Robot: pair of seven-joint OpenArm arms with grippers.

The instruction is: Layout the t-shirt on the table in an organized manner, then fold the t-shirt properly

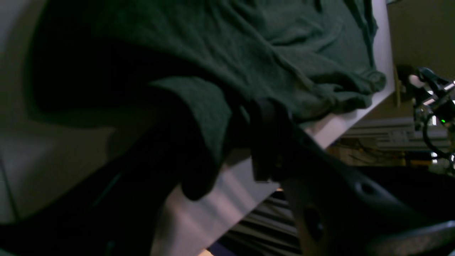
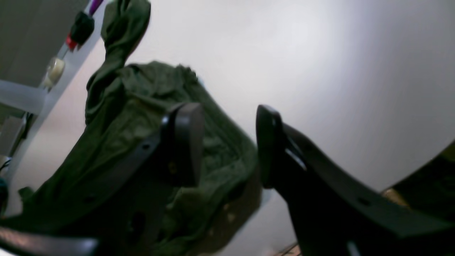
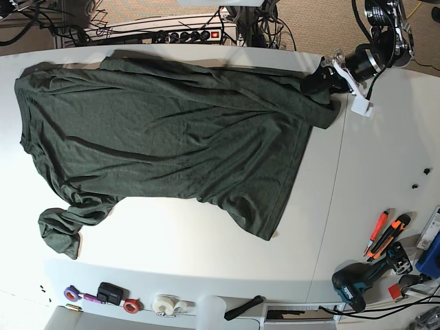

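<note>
**Task item.** The large dark green soft-fabric t-shirt (image 3: 165, 130) lies spread on the wide white smooth table (image 3: 371, 158). In the base view its long axis runs left to right. It is rumpled, not squared. One sleeve is bunched into a wad (image 3: 62, 230) at the lower left, and the right-hand edge runs on a slant.

**Left gripper** (image 3: 322, 77). It sits at the shirt's far right corner, touching the cloth. In its wrist view the jaws stand apart, and a fold of fabric (image 1: 202, 142) hangs between them by the table edge (image 1: 227, 192). It is held. The rest of the shirt extends away from this claw along the long axis.

**Right gripper** (image 2: 227, 142). The jaws are well apart and nothing is clamped. It hovers above the crumpled end of the shirt (image 2: 124, 117), with bare table (image 2: 320, 71) beside it. I cannot place it in the base view.

**Judgement.** Laying out is unfinished, and each arm is nearest its own end of the garment.

**Surroundings.**
- A white tape roll (image 3: 165, 304) sits along the near edge.
- Orange-handled cutters (image 3: 385, 234) and a blue power drill (image 3: 357, 282) lie at the lower right.
- All of these are well apart from the cloth.
- Nothing obstructs either claw.
</note>
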